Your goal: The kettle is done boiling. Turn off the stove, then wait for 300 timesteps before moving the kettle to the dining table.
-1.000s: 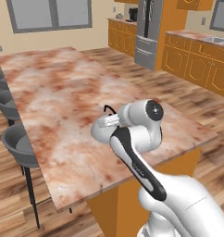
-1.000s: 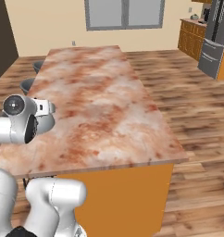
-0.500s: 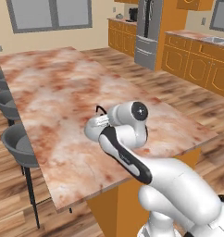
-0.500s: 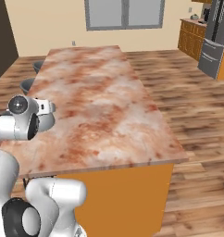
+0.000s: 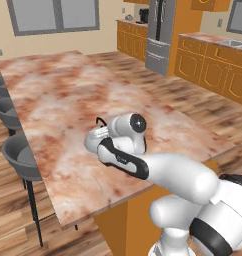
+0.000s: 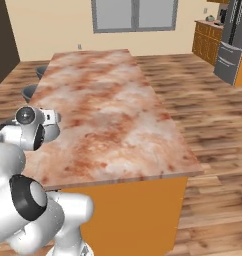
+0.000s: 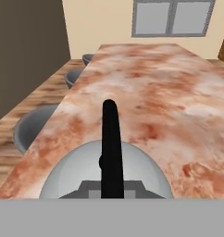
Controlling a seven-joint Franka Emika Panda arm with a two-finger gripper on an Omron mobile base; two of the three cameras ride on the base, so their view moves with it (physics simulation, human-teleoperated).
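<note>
Hanging over the near left part of the bench (image 5: pixel 158 115), the jaws (image 5: pixel 95 134) are clamped on the black handle (image 7: pixel 111 143) of the kettle (image 7: pixel 77 173). From the hand camera its silver dome sits directly below, above the marbled top near the edge lined with grey stools (image 5: pixel 20 157). A window (image 6: pixel 133 15) and fridge (image 5: pixel 160 30) stand beyond.

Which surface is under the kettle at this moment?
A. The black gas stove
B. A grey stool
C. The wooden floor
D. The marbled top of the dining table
D: in the hand view the kettle with its black handle sits over the reddish marbled top of the dining table, near the edge where the grey stools stand.
</note>
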